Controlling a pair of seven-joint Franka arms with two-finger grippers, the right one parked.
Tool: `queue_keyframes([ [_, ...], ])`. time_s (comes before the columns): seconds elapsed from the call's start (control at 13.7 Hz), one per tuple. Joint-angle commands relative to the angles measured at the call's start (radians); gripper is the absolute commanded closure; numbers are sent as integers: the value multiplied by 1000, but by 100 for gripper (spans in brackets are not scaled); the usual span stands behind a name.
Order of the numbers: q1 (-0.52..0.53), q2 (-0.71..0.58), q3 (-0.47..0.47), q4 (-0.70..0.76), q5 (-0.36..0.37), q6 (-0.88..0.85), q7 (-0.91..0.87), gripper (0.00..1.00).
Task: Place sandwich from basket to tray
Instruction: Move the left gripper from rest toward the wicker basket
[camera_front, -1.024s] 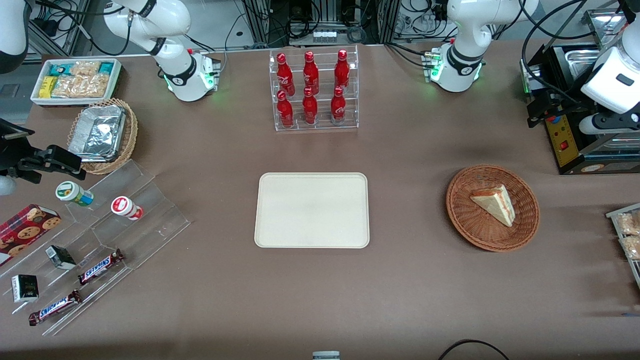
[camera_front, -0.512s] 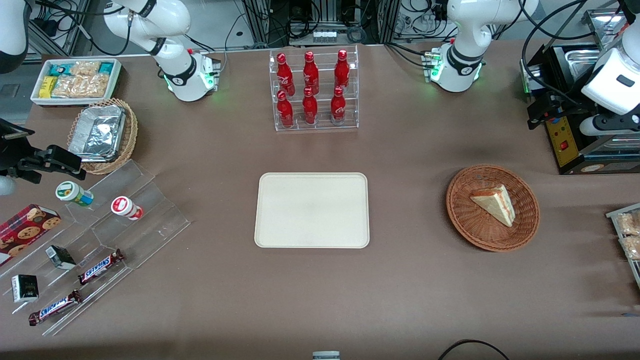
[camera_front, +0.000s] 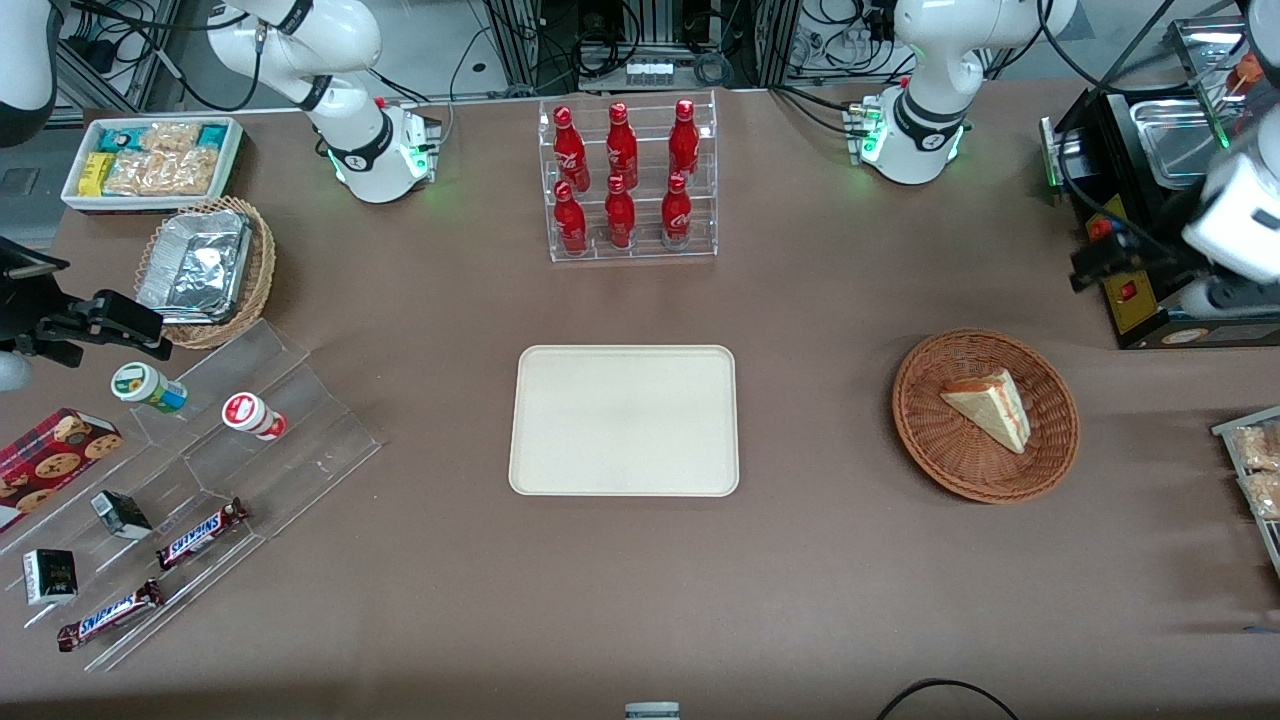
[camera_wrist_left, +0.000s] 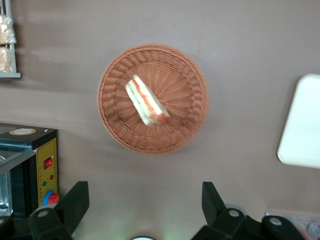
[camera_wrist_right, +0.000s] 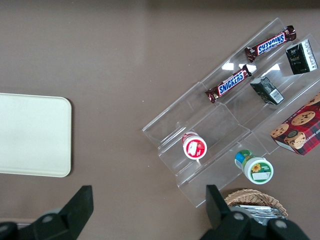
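Note:
The sandwich (camera_front: 988, 405) (camera_wrist_left: 146, 100), a pale bread wedge with red, orange and green filling, lies in the round reddish-brown wicker basket (camera_front: 925, 425) (camera_wrist_left: 187, 127). The flat cream tray (camera_front: 624, 420) (camera_wrist_left: 302, 120) sits bare at the table's middle, toward the parked arm from the basket. My left gripper (camera_front: 1097, 262) (camera_wrist_left: 144, 200) hovers high near the black appliance, farther from the front camera than the basket and apart from it. Its fingers (camera_wrist_left: 75, 200) are spread wide and it is open, with only bare table between them.
A black appliance with a yellow panel (camera_front: 1130, 290) (camera_wrist_left: 45, 167) stands close beside the gripper. A clear rack of red bottles (camera_front: 628, 180) stands farther back than the tray. A tray of snack packets (camera_front: 1255, 470) lies at the working arm's table edge. An acrylic stand with snacks (camera_front: 200, 480) sits at the parked arm's end.
The left arm's wrist and gripper have moved nearer to the front camera, closer to the basket. Sandwich, basket and tray have not moved.

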Motion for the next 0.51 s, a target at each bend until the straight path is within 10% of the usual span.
queue_keyframes([
  [0.0, 48, 42, -4, -32, 9, 53, -91, 0],
  [0.44, 70, 185, 2, -64, 9, 176, -291, 0],
])
